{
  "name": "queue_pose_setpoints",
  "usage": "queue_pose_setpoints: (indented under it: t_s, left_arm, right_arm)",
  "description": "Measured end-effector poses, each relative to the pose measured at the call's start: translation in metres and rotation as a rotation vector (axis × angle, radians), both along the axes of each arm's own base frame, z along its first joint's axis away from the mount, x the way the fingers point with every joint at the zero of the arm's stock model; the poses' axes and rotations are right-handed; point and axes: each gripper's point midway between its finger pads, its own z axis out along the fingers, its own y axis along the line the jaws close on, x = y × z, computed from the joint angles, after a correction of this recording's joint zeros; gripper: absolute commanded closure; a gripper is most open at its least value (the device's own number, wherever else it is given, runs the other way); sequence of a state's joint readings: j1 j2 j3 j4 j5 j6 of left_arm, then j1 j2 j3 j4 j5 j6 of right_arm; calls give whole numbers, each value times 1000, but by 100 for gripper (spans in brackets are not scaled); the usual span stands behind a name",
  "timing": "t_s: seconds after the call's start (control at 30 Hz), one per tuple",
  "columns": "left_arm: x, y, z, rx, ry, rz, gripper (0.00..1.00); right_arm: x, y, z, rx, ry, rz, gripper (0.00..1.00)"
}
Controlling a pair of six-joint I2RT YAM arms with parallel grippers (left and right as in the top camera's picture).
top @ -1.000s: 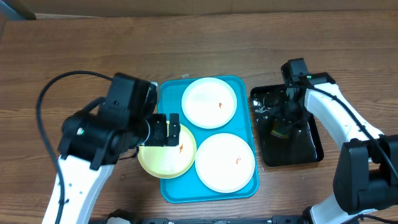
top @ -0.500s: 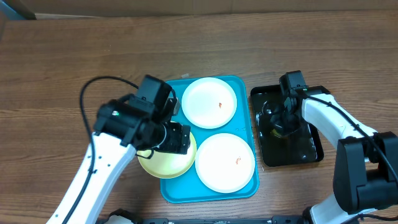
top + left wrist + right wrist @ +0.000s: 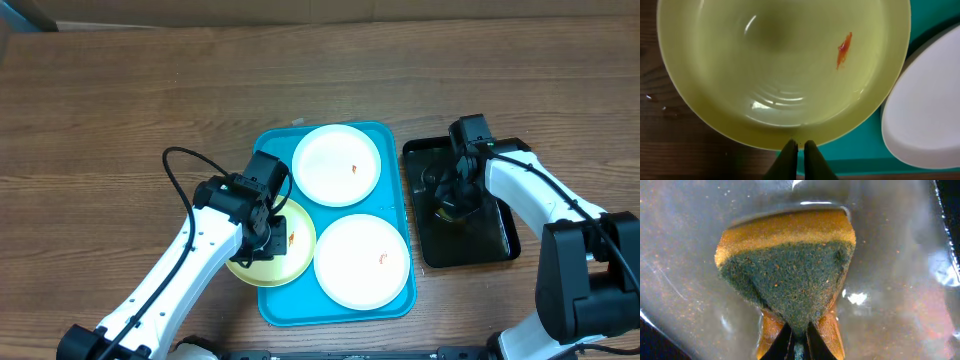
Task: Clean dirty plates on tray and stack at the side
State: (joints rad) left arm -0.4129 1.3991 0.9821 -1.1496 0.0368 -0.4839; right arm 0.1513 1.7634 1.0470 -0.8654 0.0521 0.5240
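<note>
**Handling the pale yellow-green plate: grip point and material**

We find the pale yellow-green plate [image 3: 785, 65] at the left side of the turquoise tray [image 3: 398, 200]. It lies half over the tray's rim, with its outer part above the table [image 3: 150, 100]. An orange stain [image 3: 844, 48] sits off centre. Two white plates [image 3: 336, 165] [image 3: 362, 260] lie fully inside the tray.

The left gripper [image 3: 799, 150] has its fingers drawn almost together, tips still above the plate's near rim. We see no part of the plate between them. The right gripper [image 3: 799, 335] is clamped on the sponge [image 3: 790, 275], which rests in the wet black tray [image 3: 495, 240].

We judge the plate to be stiff, light and glossy, so it is likely to slip under a shallow pinch. We advise taking hold at the overhanging rim, one finger above and one below, seated deep. We keep the pinch clear of the neighbouring white plate, which lies just beside it
</note>
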Motion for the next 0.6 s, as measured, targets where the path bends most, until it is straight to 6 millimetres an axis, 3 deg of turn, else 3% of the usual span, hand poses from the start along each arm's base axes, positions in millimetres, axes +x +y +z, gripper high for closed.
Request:
queue_pose_setpoints:
  t_s: [0.17,0.27,0.4,0.5,0.6]
  left_arm:
    - [-39,-6,0,-39,163,18,91]
    - [-57,-6,-15,-35,223,41,95]
    - [-62,-9,-37,-67,226,69,91]
    - [-64,-12,-46,-88,224,83,83]
    - [-69,-9,-54,-81,233,105,82]
  right_arm:
    - [0,0,0,0,0,0,94]
    - [0,0,0,0,0,0,94]
    - [0,0,0,0,0,0,94]
    - [0,0,0,0,0,0,94]
    - [0,0,0,0,0,0,94]
